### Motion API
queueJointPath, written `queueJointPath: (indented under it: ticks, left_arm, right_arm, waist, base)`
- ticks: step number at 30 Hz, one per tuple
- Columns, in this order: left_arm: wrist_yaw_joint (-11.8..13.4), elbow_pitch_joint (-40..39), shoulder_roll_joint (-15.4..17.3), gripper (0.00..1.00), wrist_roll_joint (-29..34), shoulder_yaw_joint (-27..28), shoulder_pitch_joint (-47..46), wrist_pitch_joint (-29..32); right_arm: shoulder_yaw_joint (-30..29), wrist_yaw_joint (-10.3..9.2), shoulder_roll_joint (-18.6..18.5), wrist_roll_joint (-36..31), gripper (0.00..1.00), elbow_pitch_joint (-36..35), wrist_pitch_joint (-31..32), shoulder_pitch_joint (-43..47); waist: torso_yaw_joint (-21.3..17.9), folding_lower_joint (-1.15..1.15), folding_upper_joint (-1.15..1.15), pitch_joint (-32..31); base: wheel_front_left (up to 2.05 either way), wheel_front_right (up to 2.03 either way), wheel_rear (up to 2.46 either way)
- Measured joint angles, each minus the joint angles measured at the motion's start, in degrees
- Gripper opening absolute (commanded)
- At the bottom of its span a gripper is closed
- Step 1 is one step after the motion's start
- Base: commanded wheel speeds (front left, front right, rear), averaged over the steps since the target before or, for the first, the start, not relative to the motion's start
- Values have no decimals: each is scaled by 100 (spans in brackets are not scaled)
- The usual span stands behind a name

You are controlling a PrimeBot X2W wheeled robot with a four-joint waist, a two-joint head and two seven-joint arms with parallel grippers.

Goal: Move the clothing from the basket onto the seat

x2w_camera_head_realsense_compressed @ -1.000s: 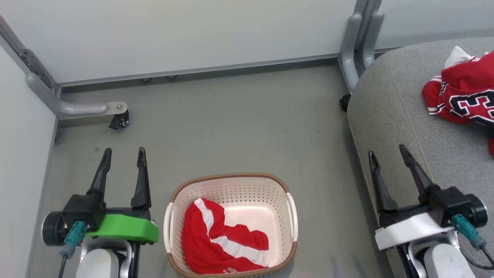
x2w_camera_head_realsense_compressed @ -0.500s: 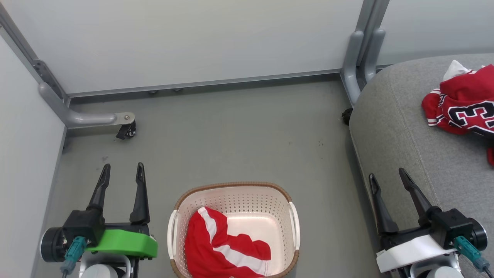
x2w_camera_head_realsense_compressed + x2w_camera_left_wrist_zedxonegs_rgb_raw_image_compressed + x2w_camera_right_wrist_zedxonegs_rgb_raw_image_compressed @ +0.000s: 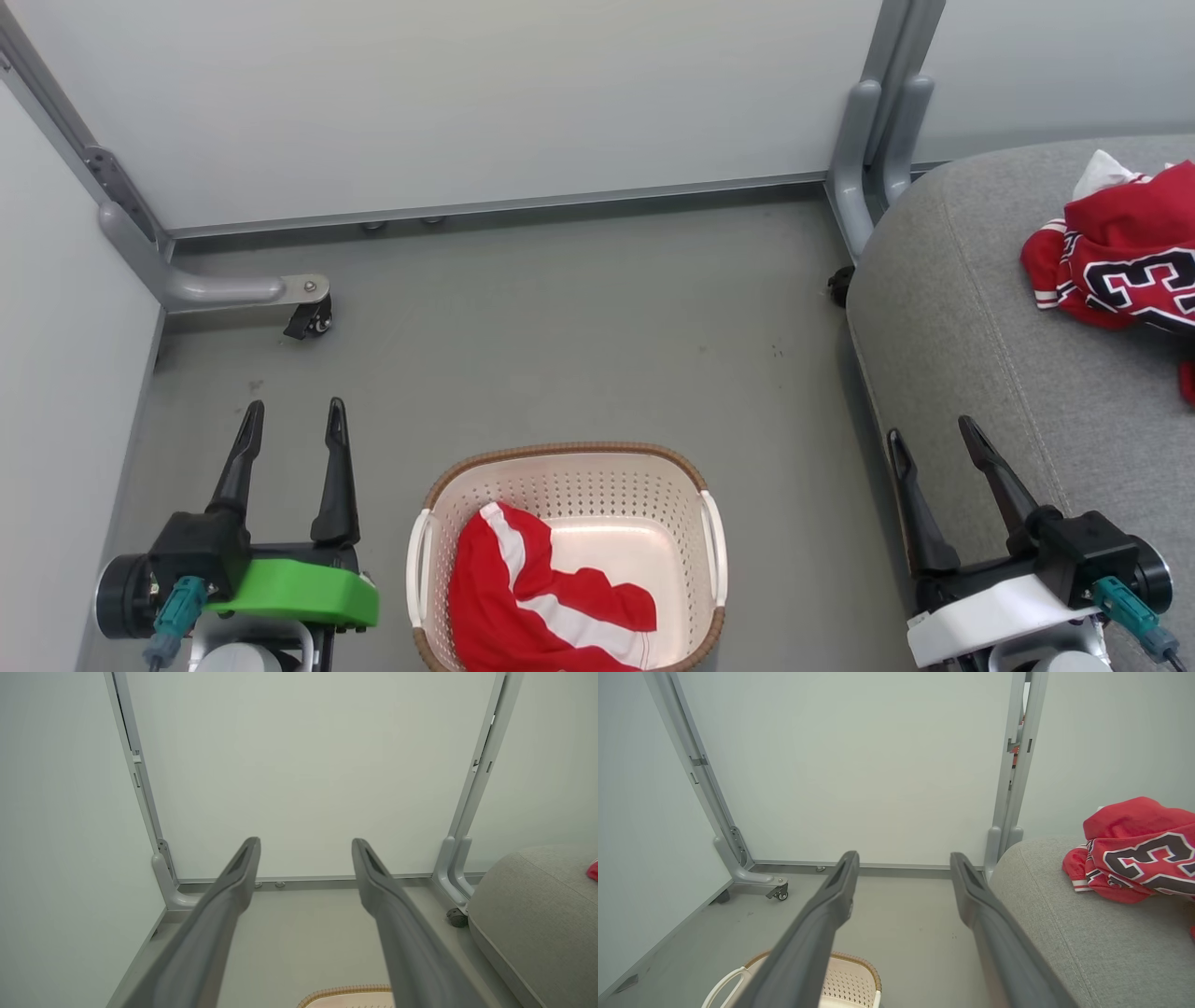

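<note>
**One garment on the seat, one in the basket, both grippers empty**

Here's the picture from the head camera: the basket (image 3: 560,450) sits on the grey floor (image 3: 560,317), low and centre, right between the two arms. Inside it, bunched toward its left side, lies the red piece with broad white stripes (image 3: 541,597), and the rest of the basket's bottom is bare.

Over on the right is the seat (image 3: 980,355), and the red jersey (image 3: 1120,252) is up there, crumpled near the far right edge, black-and-white numerals showing and a bit of white fabric poking out behind it.

The left gripper (image 3: 295,405) hangs over the floor just left of the basket with its fingers spread wide, released, nothing between them. It's the same on the other side: the right gripper (image 3: 930,427) is parted wide and empty, fingers hanging by the near left edge of the seat cushion, well short of the jersey.

Beyond all this stand pale wall panels (image 3: 485,93) on grey metal frames, with a small caster (image 3: 313,322) at the left frame's foot.
</note>
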Motion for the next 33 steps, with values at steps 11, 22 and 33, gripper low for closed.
queueJointPath:
  ticks: [11,22,33]
  left_arm:
    - [-15,5,-3,100,13,20,7,0]
    - [-24,87,-5,100,-18,-82,-29,0]
    - [-93,695,135,100,-75,-657,-901,1]
  right_arm:
    - [29,0,1,30,100,41,0,23]
    - [65,0,0,32,100,45,0,11]
    - [331,0,2,2,100,-49,0,-494]
  waist:
    - [-1,0,0,-39]
    - [-53,0,0,-11]
    - [-283,0,0,322]
  base:
    - [0,0,0]
    - [0,0,0]
    - [0,0,0]
